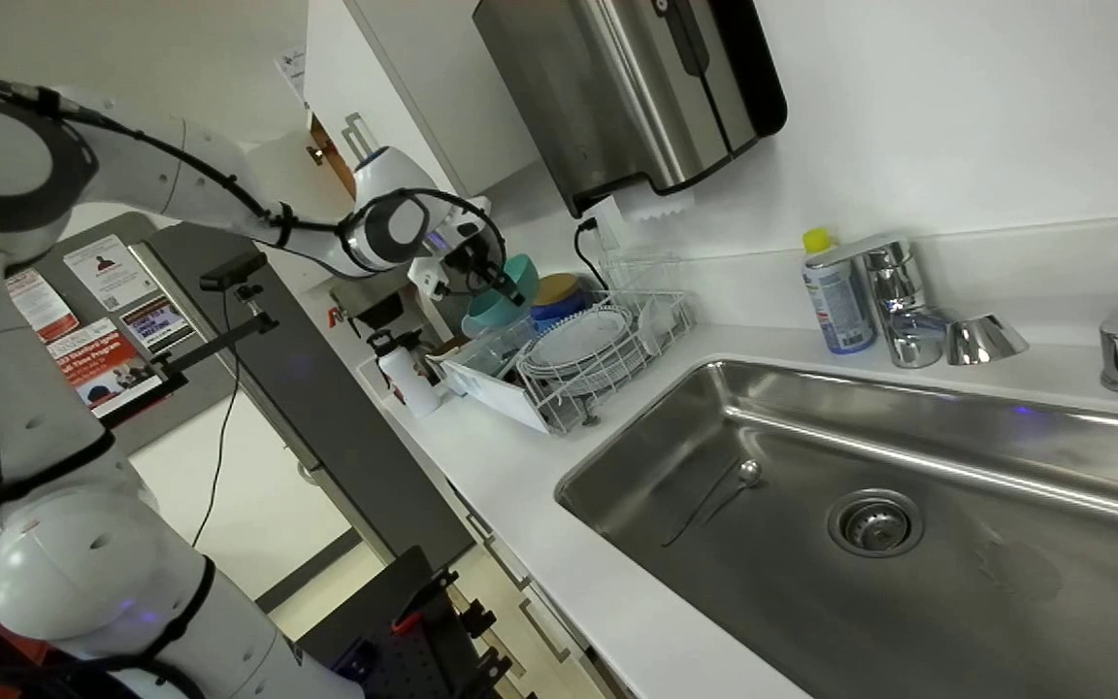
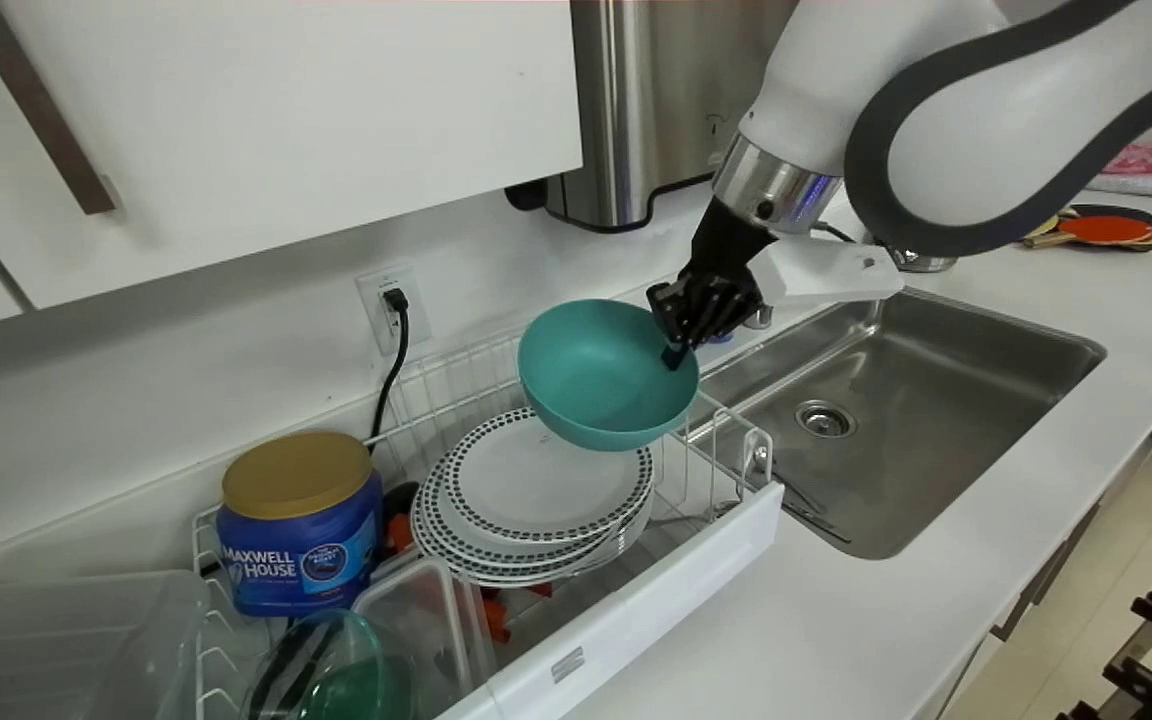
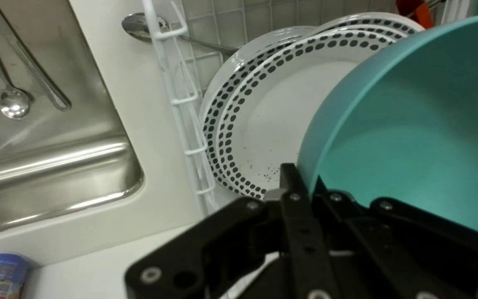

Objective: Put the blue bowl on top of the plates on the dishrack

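Observation:
The teal-blue bowl [image 2: 596, 375] is tilted, its opening facing the camera in an exterior view. My gripper [image 2: 674, 355] is shut on its rim. In the wrist view, the fingertips [image 3: 308, 182] pinch the bowl's wall [image 3: 421, 137], one finger inside and one outside. The bowl is held above the stacked plates [image 2: 536, 485], which are white with black-dotted rims. It hides part of the top plate [image 3: 280, 112] in the wrist view. The plates lie in the white wire dishrack [image 2: 626, 612]. In an exterior view the gripper [image 1: 512, 291] partly covers the bowl [image 1: 493, 309].
A blue coffee tub with a tan lid [image 2: 301, 545] and clear containers [image 2: 66, 640] stand in the rack beside the plates. The steel sink [image 1: 811, 602] holds spoons. A paper towel dispenser [image 1: 617, 87] and cabinet [image 2: 286, 120] hang above. A spray can [image 1: 840, 301] stands by the faucet.

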You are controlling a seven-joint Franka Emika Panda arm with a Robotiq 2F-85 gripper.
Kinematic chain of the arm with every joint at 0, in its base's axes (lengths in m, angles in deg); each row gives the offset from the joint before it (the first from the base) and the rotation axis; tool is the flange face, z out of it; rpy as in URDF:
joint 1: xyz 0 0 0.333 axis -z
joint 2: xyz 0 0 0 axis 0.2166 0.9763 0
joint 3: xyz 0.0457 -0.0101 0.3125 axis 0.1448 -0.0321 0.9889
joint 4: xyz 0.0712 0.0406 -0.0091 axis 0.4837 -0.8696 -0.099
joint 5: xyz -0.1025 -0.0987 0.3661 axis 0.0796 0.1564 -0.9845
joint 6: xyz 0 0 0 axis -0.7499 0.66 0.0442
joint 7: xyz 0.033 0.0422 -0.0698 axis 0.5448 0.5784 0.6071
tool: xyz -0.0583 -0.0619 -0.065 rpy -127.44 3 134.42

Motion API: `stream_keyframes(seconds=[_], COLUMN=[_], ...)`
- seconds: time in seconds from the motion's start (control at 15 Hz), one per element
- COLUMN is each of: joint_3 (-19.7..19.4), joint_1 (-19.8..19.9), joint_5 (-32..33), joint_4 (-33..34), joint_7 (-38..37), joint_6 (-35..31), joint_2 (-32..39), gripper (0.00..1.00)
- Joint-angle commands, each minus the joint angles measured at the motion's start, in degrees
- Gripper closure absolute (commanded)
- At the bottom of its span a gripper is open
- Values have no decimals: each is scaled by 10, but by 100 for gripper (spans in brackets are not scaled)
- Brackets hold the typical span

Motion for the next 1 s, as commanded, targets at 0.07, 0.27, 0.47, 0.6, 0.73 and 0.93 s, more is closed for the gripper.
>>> stream_keyframes(seconds=[0.07, 0.27, 0.47, 0.6, 0.73, 0.93], joint_3=[-25, -19, -42, -56, -69, -82], joint_1=[-36, -50, -80, -94, -106, -115], joint_5=[87, 72, 97, 102, 102, 94], joint_4=[65, 104, 141, 165, 184, 209], joint_7=[-105, -90, -109, -111, -110, -105], joint_6=[18, 27, 42, 46, 42, 34], joint_2=[61, 105, 143, 168, 189, 216], gripper=[99, 99, 99, 99, 99, 99])
